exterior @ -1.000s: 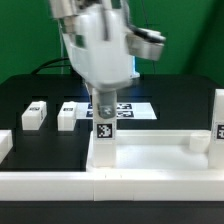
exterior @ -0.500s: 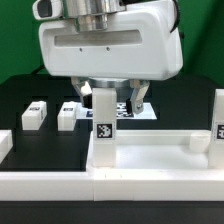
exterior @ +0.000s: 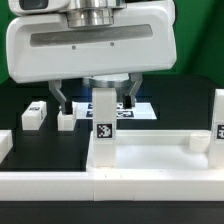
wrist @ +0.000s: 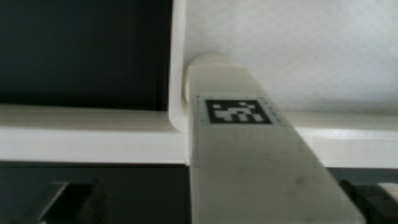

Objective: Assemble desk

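The white desk top [exterior: 150,152] lies flat, rim up. One white leg [exterior: 103,128] with a square tag stands upright in its corner at the exterior view's left. A second leg [exterior: 218,115] stands at the right corner. My gripper [exterior: 97,98] hangs over the first leg, open; its fingers [exterior: 62,100] stand apart on either side of the leg's top without touching it. In the wrist view the leg [wrist: 249,150] runs between the dark fingertips [wrist: 63,200], with the desk top [wrist: 302,50] beyond.
Two loose white legs [exterior: 34,114] [exterior: 67,116] lie on the black table at the exterior view's left. The marker board [exterior: 135,110] lies behind the upright leg. A long white rail [exterior: 100,185] runs along the front.
My gripper has let go of the upright leg, and its fingers have spread wider. The leg stays standing in the corner.
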Available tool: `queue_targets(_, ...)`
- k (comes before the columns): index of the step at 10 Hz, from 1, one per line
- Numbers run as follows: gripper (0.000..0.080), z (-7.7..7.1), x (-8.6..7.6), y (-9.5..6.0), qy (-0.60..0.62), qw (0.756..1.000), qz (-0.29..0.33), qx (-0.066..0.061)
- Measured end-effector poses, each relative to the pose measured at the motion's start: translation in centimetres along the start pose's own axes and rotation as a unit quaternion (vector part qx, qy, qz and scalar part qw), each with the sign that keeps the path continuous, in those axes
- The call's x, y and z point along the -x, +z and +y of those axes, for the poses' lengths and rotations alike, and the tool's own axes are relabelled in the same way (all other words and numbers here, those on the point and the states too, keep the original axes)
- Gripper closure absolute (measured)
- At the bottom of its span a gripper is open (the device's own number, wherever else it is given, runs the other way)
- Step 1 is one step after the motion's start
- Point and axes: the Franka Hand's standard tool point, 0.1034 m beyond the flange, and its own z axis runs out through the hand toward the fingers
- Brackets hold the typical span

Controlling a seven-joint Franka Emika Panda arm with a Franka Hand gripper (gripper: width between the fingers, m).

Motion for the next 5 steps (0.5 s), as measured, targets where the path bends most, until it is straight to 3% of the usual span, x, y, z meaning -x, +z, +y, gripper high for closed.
queue_targets(2,0.0420,0.05,0.04,0.07,0.043,0.999,-0.001,0.000)
queue_targets(3,0.0420,0.01,0.05,0.09,0.083,0.997,-0.001,0.001)
queue_targets(4,0.0511,0.04,0.06,0.10,0.117,0.993,-0.001,0.001)
queue_targets(5,0.0511,0.02,-0.11,0.17,0.172,0.985,0.004,0.003)
